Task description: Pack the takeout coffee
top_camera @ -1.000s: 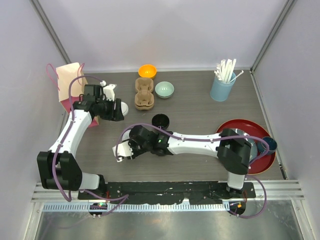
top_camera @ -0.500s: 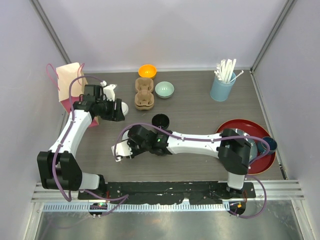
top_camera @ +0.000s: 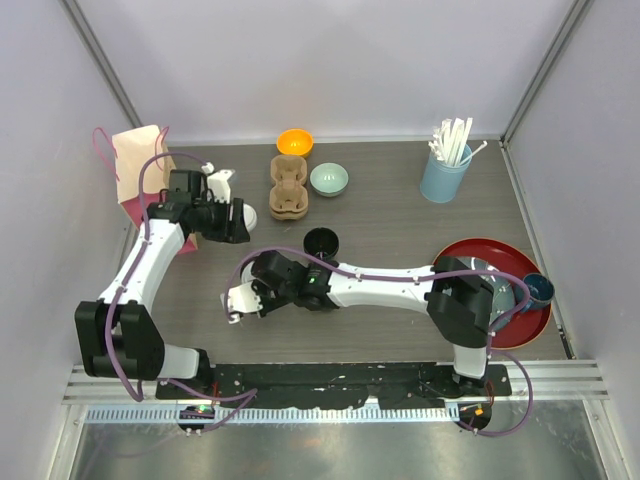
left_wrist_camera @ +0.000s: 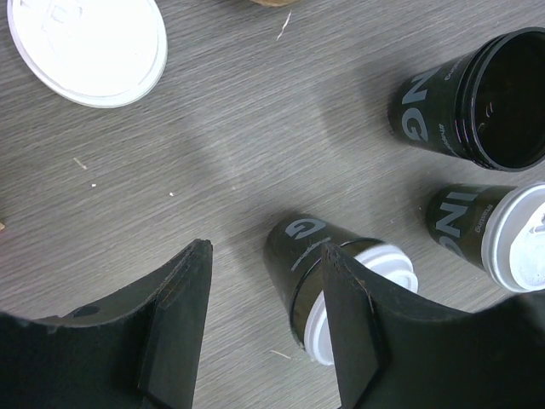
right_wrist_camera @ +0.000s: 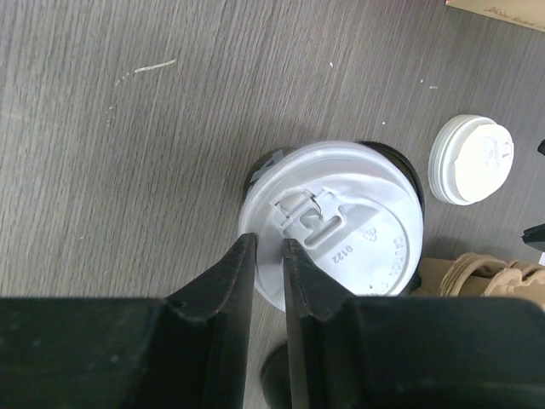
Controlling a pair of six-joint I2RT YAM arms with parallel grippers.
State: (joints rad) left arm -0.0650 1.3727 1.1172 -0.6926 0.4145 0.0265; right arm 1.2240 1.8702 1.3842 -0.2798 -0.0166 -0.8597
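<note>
Our right hand (right_wrist_camera: 270,249), near-left of the cup carrier (top_camera: 289,186), is closing at the top of a white lid (right_wrist_camera: 341,226); our left hand (left_wrist_camera: 264,256), left of that carrier, gapes wide, holding nothing.

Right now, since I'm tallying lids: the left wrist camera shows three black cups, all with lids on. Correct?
No. Only two have lids on, the middle cup and the right-edge cup; the left wrist view shows the top-right cup open.

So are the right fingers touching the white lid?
Touching. The right wrist view shows the right fingertips closing at the top of the lid.
</note>
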